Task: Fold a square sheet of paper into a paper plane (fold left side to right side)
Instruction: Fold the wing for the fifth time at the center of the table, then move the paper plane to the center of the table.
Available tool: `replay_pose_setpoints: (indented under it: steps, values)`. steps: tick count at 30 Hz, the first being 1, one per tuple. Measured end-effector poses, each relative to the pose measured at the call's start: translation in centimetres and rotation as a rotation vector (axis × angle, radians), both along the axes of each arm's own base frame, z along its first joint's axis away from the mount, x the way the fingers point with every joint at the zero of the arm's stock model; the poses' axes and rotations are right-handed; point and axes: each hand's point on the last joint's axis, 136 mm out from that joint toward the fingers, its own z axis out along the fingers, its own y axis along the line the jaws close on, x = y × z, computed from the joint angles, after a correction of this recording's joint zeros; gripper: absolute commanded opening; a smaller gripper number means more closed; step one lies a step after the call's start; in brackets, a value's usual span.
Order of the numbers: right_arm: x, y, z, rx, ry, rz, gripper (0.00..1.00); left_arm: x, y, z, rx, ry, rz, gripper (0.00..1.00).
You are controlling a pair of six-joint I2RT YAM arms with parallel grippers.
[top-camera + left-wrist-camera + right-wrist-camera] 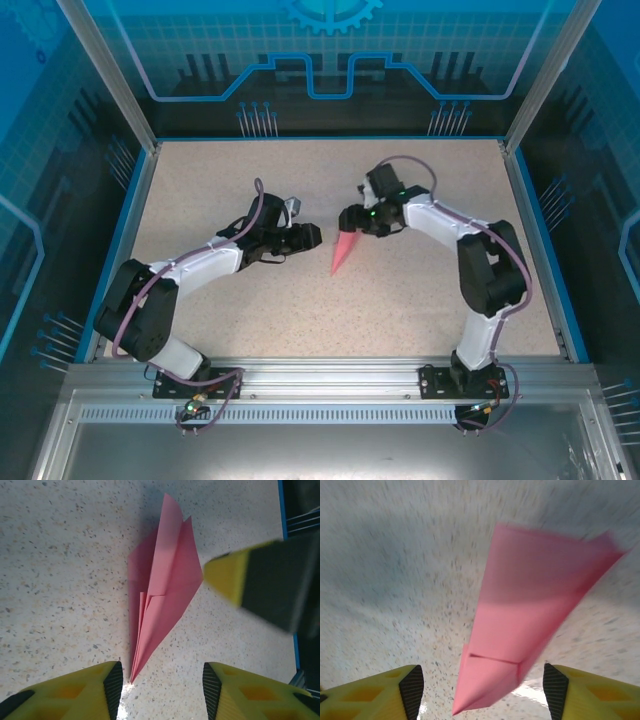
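Plainly, the left gripper (pixel 160 690) stands open, its two fingers spread with bare counter (pixel 50 580) between them and nothing pinched. The nose of the paper plane (pixel 162 590) lies just ahead of that gap, close to the left-hand finger, and the dart runs away from the gripper with its wings fanning wider at the far end. The right gripper (pixel 480 685) is open too and spread wider. The plane's pointed end lies between its fingers, clear of both pads, with the broad tail stretching away beyond them. Both grippers sit near each other over the middle of the counter, the plane between them. The folding isn't done yet, and the risk lies in moving so near the paper. A fingertip that brushes the nose could drag or flip such light paper. With nothing pressing on it, the upper wing, which already stands a little off the counter, may spring further open and loosen the creases.
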Motion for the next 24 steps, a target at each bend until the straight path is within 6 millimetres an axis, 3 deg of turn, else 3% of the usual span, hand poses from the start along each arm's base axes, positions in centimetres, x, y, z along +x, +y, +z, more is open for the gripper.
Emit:
replay_pose_setpoints:
  steps: [4,7,9,12,13,18,22,24]
  values:
    - [-1.0,0.8,-2.6,-0.033,0.067,-0.02,0.66,0.2,0.2,-0.1,0.004,0.006,0.022,0.5]
    - [-0.9,0.2,-3.6,-0.067,0.083,-0.055,0.56,0.2,0.4,-0.3,0.01,0.008,0.034,0.5]
    - [-0.9,-0.1,-3.8,-0.081,0.088,-0.073,0.4,0.3,0.5,-0.3,0.012,0.007,0.037,0.5]
    - [-0.8,-0.2,-3.8,-0.086,0.08,-0.074,0.06,0.3,0.5,-0.3,0.014,0.006,0.04,0.5]
    - [-0.7,-0.1,-3.8,-0.082,0.077,-0.069,0.0,0.3,0.6,-0.3,0.017,0.005,0.043,0.5]
    - [-1.0,1.1,-2.2,-0.009,0.036,-0.002,0.0,0.4,1.1,0.3,0.037,-0.018,0.065,0.52]
    - [-2.0,2.6,1.7,0.154,-0.025,0.078,0.0,0.4,2.2,2.7,0.057,-0.088,0.095,0.55]
    - [-2.3,2.9,2.6,0.228,-0.026,0.109,0.0,0.4,2.7,4.2,0.058,-0.13,0.109,0.56]
